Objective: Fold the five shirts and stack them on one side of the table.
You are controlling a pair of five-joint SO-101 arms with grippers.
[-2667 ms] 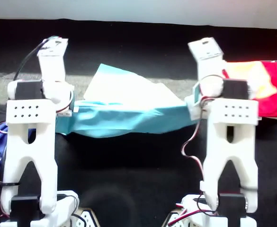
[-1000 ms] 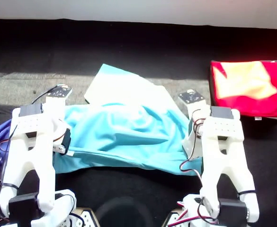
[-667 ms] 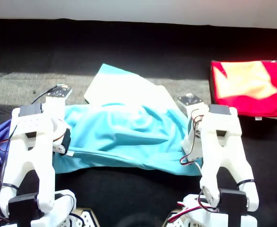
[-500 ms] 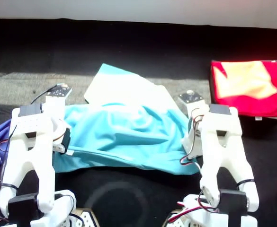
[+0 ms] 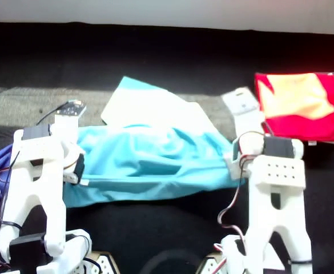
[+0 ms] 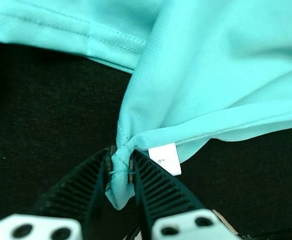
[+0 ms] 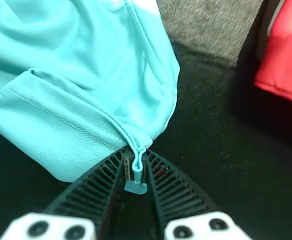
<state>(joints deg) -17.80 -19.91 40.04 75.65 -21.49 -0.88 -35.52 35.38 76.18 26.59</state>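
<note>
Right gripper (image 7: 135,169) lifted pinched teal shirt (image 5: 149,160) corner

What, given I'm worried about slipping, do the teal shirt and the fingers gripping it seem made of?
The teal shirt: thin knit fabric with a fine mesh texture and stitched hems, probably a synthetic sports jersey; it drapes and bunches softly. The fingers: black, matte, ribbed faces, likely plastic, possibly rubbery; the look leaves that open.
</note>
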